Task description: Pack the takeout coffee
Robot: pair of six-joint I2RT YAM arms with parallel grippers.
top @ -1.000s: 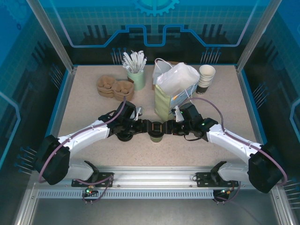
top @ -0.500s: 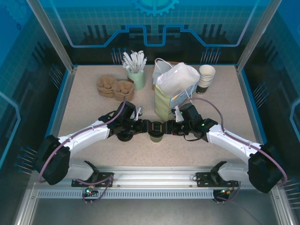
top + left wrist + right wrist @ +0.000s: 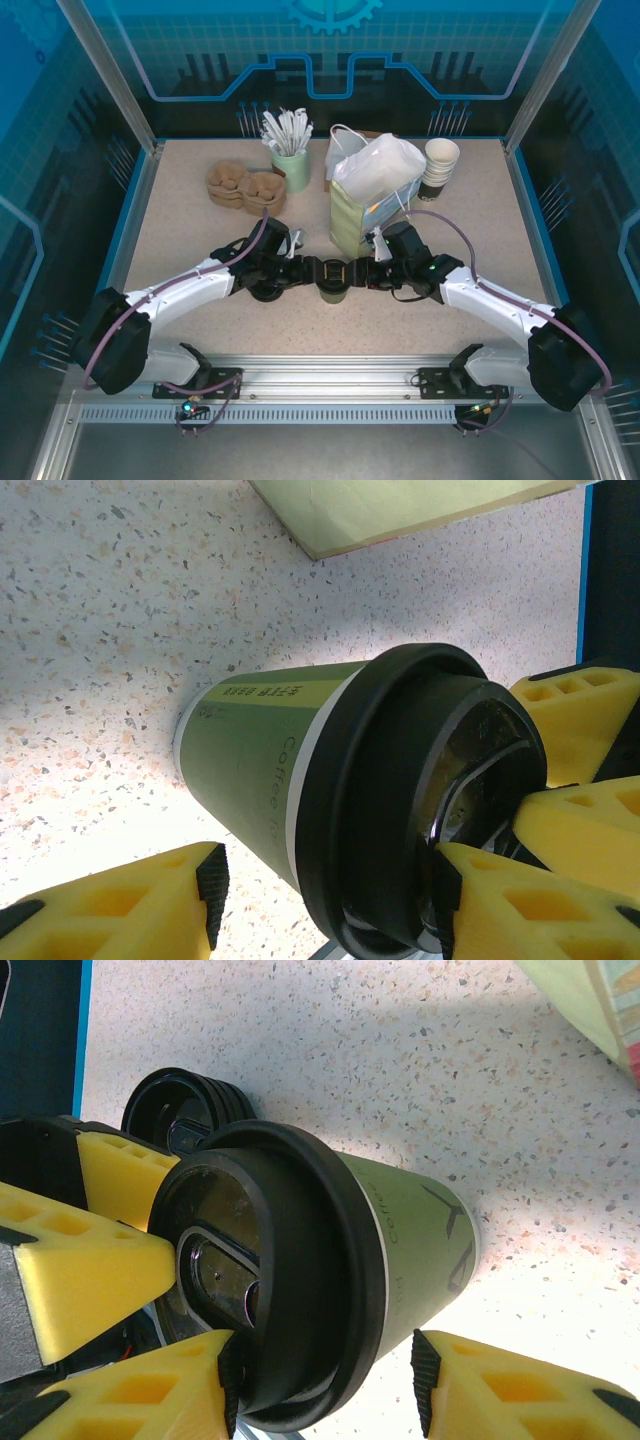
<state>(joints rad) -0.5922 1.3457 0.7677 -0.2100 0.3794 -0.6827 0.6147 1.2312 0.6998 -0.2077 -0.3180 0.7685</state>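
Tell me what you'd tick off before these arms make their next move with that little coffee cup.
1. Takeout coffee standing upright on the table: ok.
2. Black lid seated evenly around the rim: ok.
3. Firm hold on the cup: not ok. The left gripper and right gripper straddle it, but table shows between one finger and the cup in each wrist view.
4. Paper bag standing upright just behind the cup: ok.
5. Bag mouth open wide enough: cannot tell.
6. Spare lids clear of the cup: cannot tell; they lie close by.
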